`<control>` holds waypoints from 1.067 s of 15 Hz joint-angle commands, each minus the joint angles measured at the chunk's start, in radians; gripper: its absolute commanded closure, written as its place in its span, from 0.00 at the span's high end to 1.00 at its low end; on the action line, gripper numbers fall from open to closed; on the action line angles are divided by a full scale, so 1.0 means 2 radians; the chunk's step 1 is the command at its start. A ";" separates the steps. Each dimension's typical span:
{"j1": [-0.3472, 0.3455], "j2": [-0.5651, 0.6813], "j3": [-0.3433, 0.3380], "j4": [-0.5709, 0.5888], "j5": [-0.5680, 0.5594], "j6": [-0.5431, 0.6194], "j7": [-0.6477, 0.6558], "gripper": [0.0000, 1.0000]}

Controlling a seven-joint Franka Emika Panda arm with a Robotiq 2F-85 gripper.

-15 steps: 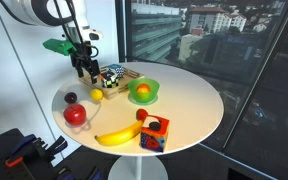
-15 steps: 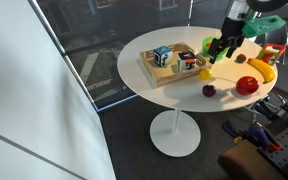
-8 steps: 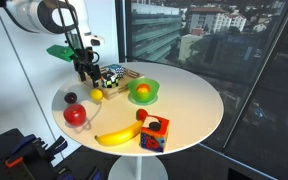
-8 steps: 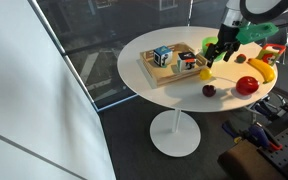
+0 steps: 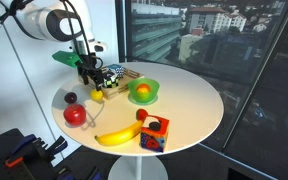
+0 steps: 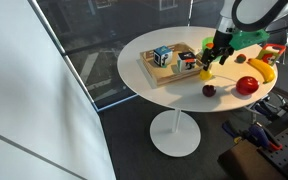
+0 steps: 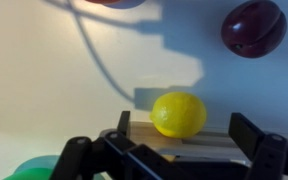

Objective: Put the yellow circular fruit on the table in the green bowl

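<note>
The yellow circular fruit (image 5: 97,95) lies on the round white table (image 5: 194,100) left of the green bowl (image 5: 142,93), which holds an orange fruit. My gripper (image 5: 91,82) is open and hangs just above the yellow fruit. In an exterior view the gripper (image 6: 208,63) is right over the fruit (image 6: 206,73) on the table (image 6: 169,95). In the wrist view the fruit (image 7: 179,113) sits between the two spread fingers (image 7: 185,124), with a gap on each side.
A red apple (image 5: 75,115), a dark plum (image 5: 71,98), a banana (image 5: 117,136) and a colourful cube (image 5: 154,133) lie toward the table's front. A wooden tray with cubes (image 5: 115,74) stands behind the gripper. The plum (image 7: 254,27) also shows in the wrist view.
The gripper has moved down and slightly toward the yellow fruit, staying open. The fruit and the other things have not moved.
</note>
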 commanded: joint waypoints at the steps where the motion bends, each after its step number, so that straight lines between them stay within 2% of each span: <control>1: 0.004 0.024 -0.004 0.024 -0.012 0.001 0.013 1.00; 16: 0.013 0.081 -0.011 0.060 -0.023 0.014 0.009 1.00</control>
